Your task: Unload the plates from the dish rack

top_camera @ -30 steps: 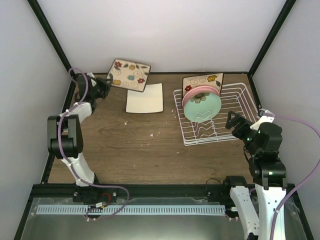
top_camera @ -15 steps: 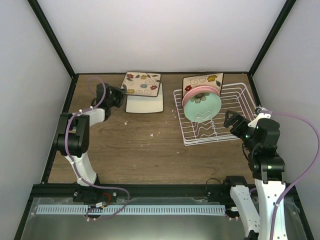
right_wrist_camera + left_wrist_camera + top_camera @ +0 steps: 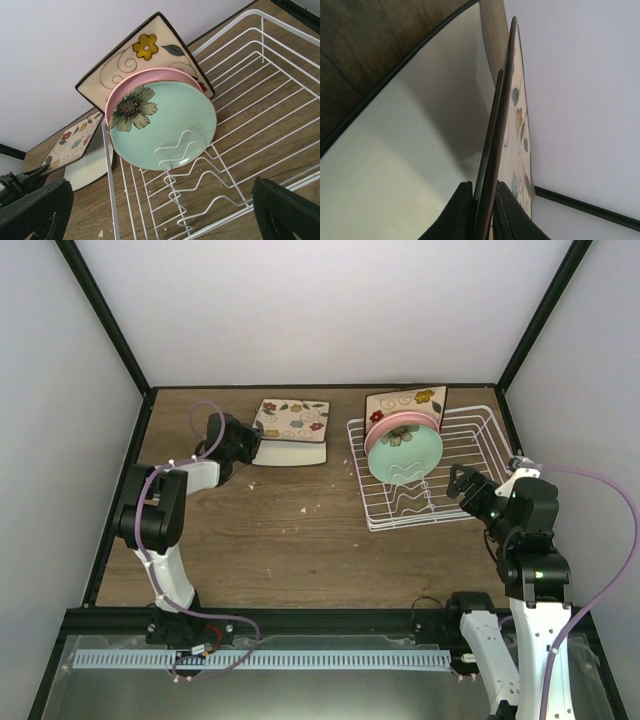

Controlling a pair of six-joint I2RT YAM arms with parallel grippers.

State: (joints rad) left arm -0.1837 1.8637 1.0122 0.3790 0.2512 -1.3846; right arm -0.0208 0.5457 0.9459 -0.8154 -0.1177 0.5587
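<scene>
My left gripper (image 3: 243,440) is shut on the edge of a square cream flowered plate (image 3: 291,418), held just above the plain cream plate (image 3: 290,451) on the table; the left wrist view shows the flowered plate (image 3: 516,115) edge-on between my fingers over the plain plate (image 3: 395,150). The white wire dish rack (image 3: 470,465) holds a mint-green flower plate (image 3: 405,455), a pink plate (image 3: 400,420) behind it and a square flowered plate (image 3: 405,400) at the back. My right gripper (image 3: 462,480) is open at the rack's right front; its view shows the mint plate (image 3: 165,125) and the rack (image 3: 260,115).
Black frame posts and white walls close in the wooden table (image 3: 280,530). Small crumbs lie on the wood left of the rack.
My left gripper has carried the flowered plate rightwards from the back left corner to over the plain plate. The right arm has barely moved.
</scene>
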